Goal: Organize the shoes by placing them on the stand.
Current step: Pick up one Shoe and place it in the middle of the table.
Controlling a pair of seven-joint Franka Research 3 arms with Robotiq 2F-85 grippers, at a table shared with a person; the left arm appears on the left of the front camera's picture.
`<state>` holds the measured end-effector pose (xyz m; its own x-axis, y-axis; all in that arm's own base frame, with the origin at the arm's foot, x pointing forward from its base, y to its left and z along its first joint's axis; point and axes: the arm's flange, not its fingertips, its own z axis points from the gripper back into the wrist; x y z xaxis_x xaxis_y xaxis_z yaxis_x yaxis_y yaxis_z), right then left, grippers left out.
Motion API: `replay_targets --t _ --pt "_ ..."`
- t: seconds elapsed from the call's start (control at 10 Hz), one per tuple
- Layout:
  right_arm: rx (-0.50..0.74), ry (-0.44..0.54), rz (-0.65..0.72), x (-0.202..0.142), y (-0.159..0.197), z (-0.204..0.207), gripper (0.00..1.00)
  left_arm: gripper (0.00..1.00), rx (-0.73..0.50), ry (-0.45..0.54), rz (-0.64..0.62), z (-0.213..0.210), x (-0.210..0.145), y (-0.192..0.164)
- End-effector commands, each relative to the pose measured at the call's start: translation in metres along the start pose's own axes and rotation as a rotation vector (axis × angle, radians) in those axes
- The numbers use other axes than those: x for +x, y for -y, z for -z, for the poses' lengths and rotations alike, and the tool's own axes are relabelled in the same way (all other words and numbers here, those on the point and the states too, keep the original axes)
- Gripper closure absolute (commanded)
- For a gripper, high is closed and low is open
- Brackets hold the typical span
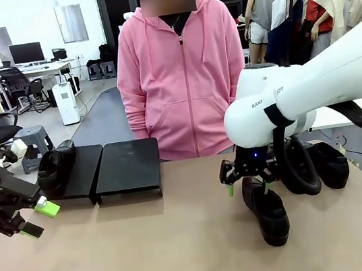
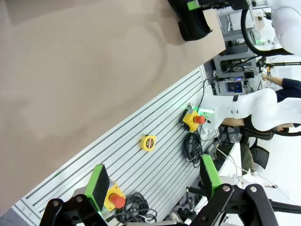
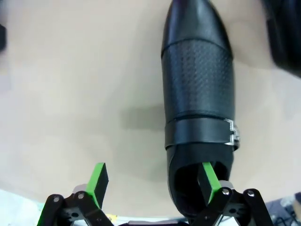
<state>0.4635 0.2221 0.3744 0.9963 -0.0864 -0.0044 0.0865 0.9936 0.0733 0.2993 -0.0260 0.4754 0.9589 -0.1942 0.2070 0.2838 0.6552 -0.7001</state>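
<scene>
Currently the right gripper (image 1: 247,185) hangs low over a black shoe (image 1: 269,211) that lies on the tan table (image 1: 151,256) toward the robot's right, with its toe pointing away from the robot. The fingers stand wide apart and grip nothing. In the right wrist view one green pad (image 3: 209,181) sits over the shoe's heel opening and the other is out over bare table beside it; whether the pad touches the leather cannot be told. The left gripper (image 1: 40,220) hovers near the table's left edge, its fingers likewise spread and empty, well apart from every shoe. A second shoe (image 1: 56,169) rests on the left part of the stand (image 1: 128,169), which sits at the far edge in front of a person in a pink hoodie (image 1: 182,74). Another shoe (image 1: 332,164) lies on the table behind the right arm, partly hidden.
</scene>
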Motion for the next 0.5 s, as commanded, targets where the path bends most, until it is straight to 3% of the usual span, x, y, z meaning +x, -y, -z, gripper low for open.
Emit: replay_targets --t 0.0,0.3,0.4 --pt "-0.022 -0.076 -0.013 0.004 -0.012 0.002 0.00 0.00 0.001 -0.012 0.004 -0.005 -0.001 -0.001" --pt "-0.065 -0.124 0.001 0.007 -0.010 0.028 0.00 0.00 0.001 -0.012 0.004 -0.005 -0.001 -0.001" --pt "-0.063 -0.156 -0.006 0.005 -0.009 0.027 0.43 0.00 0.001 -0.012 0.004 -0.005 -0.001 -0.001"
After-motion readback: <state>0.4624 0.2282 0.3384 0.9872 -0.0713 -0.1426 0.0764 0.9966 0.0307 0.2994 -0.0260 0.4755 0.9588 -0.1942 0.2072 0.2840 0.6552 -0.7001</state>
